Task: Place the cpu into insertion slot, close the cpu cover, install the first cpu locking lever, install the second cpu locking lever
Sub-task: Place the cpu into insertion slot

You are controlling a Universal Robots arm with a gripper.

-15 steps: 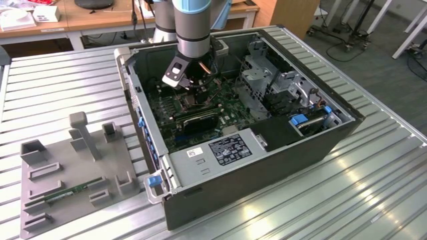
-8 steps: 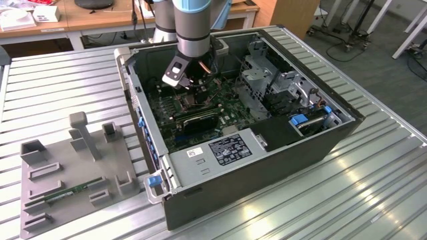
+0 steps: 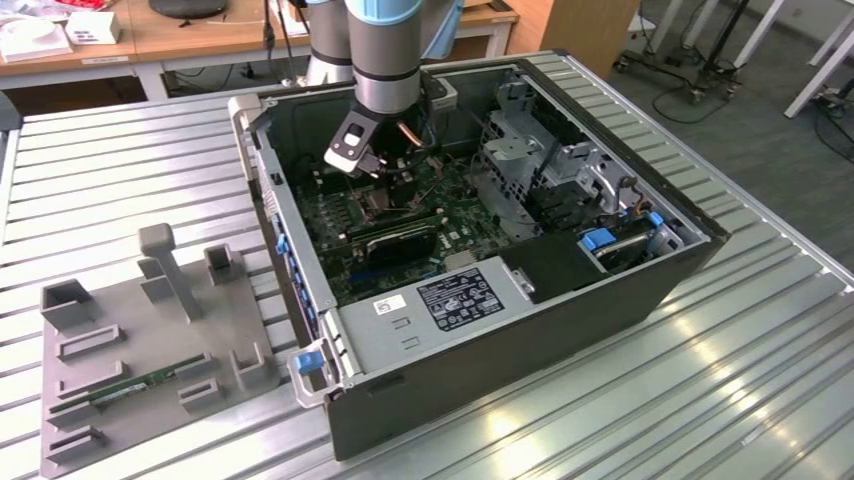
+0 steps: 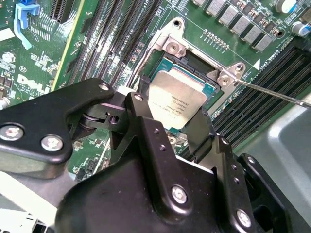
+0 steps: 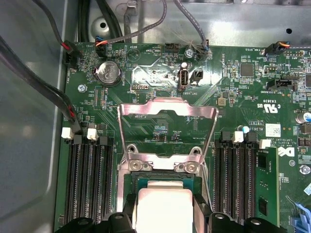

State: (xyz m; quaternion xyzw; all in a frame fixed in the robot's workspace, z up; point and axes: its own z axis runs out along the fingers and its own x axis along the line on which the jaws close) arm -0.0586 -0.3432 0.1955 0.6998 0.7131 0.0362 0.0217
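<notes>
Inside the open computer case (image 3: pixel 561 350) that stands on the slatted desk (image 3: pixel 120 150), the jaws are drawn in against two opposite edges of the cpu (image 4: pixel 175 99) and grip it, pale face up, directly over the insertion slot (image 4: pixel 192 60). Whether the chip is fully seated there cannot be told. In the first wrist view the cpu cover (image 5: pixel 167 107) stands swung up off the insertion slot, on the side away from the jaws, and in the second wrist view a thin locking lever (image 4: pixel 274 93) juts out free beside the slot's rim.
</notes>
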